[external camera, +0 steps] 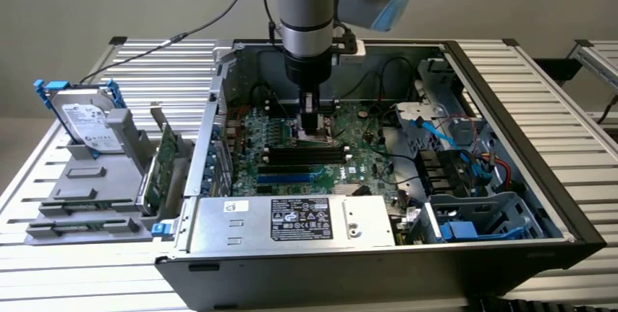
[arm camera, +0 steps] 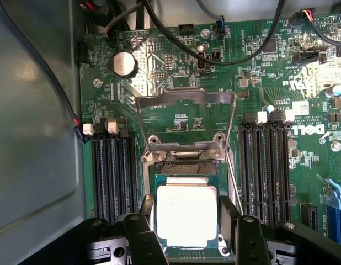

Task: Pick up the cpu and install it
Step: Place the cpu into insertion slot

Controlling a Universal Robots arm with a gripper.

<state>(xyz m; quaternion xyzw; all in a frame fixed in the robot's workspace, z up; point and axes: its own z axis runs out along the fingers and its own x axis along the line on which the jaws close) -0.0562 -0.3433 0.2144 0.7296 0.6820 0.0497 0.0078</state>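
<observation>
One end effector (external camera: 311, 132) is gripping the cpu (arm camera: 186, 215)
Its fingers (arm camera: 229, 214) are pressing both edges over the open socket (arm camera: 184, 165).

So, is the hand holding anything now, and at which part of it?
The hand appears to hold the cpu by its two opposite side edges, one finger against each, at the open socket.

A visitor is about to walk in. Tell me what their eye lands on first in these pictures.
The robot arm reaches down into the open computer case, its gripper low over the motherboard. In the wrist view, the silver cpu lies in its socket, the retention frame flipped open beside it.
</observation>
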